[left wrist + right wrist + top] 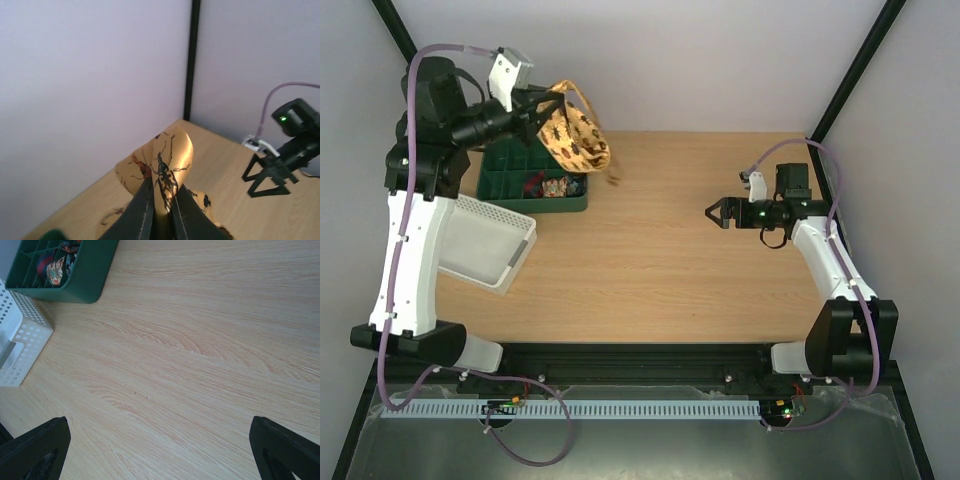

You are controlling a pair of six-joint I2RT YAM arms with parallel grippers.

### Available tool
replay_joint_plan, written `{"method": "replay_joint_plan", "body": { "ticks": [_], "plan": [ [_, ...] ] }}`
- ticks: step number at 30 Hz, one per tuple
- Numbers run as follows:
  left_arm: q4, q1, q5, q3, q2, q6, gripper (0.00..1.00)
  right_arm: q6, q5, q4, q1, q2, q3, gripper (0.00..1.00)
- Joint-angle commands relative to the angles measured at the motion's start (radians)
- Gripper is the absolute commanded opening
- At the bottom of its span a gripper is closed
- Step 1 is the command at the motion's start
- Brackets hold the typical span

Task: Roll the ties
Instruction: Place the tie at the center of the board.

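Observation:
A tan-gold tie with dark insect marks hangs as a loose coil in the air over the table's back left, above the green tray. My left gripper is shut on its upper fold. In the left wrist view the glossy gold tie curls up from between the two black fingers, with my left gripper pinching it. More rolled ties lie in the green tray. My right gripper hovers open at the table's right, holding nothing; in its own view my right gripper shows only bare wood between its fingertips.
The green compartment tray stands at the back left, also seen as the green tray in the right wrist view. A white perforated basket lies in front of it under the left arm. Black frame posts rise at the back corners.

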Motion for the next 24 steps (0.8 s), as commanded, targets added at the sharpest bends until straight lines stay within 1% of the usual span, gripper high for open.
{"method": "replay_joint_plan", "body": {
  "ticks": [1, 2, 3, 4, 6, 7, 8, 10, 11, 14, 16, 18, 22, 24],
  "plan": [
    [0.13, -0.01, 0.137, -0.028, 0.051, -0.181, 0.27, 0.002, 0.017, -0.012, -0.007, -0.053, -0.004, 0.99],
    [0.099, 0.004, 0.132, -0.056, 0.061, -0.162, 0.59, -0.003, 0.027, -0.015, -0.009, -0.057, -0.009, 0.99],
    [0.055, 0.031, 0.108, -0.083, 0.074, -0.137, 0.84, -0.009, 0.039, -0.021, -0.013, -0.064, -0.013, 0.99],
    [0.009, 0.08, 0.101, -0.112, 0.091, -0.117, 0.97, -0.021, 0.049, -0.027, -0.016, -0.07, -0.017, 0.99],
    [-0.075, 0.193, 0.128, -0.173, 0.126, -0.054, 1.0, -0.054, 0.068, -0.046, -0.018, -0.085, -0.028, 0.99],
    [-0.118, 0.228, 0.109, -0.195, 0.134, -0.004, 1.0, -0.077, 0.072, -0.056, -0.019, -0.094, -0.038, 0.99],
    [-0.137, 0.241, 0.073, -0.227, 0.129, 0.038, 1.0, -0.1, 0.073, -0.065, -0.019, -0.102, -0.049, 0.99],
    [-0.147, 0.224, 0.038, -0.316, 0.085, 0.142, 0.99, -0.146, 0.075, -0.084, -0.019, -0.113, -0.078, 0.99],
    [-0.144, 0.18, 0.014, -0.386, 0.057, 0.192, 1.0, -0.171, 0.075, -0.094, -0.019, -0.113, -0.091, 0.99],
    [-0.151, 0.014, -0.104, -0.526, -0.008, 0.324, 0.99, -0.25, 0.063, -0.125, -0.015, -0.103, -0.121, 0.98],
    [-0.154, -0.091, -0.16, -0.615, -0.028, 0.38, 1.0, -0.296, 0.083, -0.144, -0.005, -0.087, -0.147, 0.99],
    [-0.142, -0.176, -0.207, -0.69, -0.035, 0.408, 1.0, -0.346, 0.114, -0.179, 0.012, -0.061, -0.17, 1.0],
    [-0.103, -0.292, -0.251, -0.796, -0.039, 0.438, 0.99, -0.449, 0.16, -0.271, 0.029, -0.009, -0.208, 0.94],
    [-0.066, -0.356, -0.322, -0.846, -0.04, 0.442, 0.99, -0.513, 0.176, -0.308, 0.035, -0.016, -0.237, 0.92]
  ]
}}
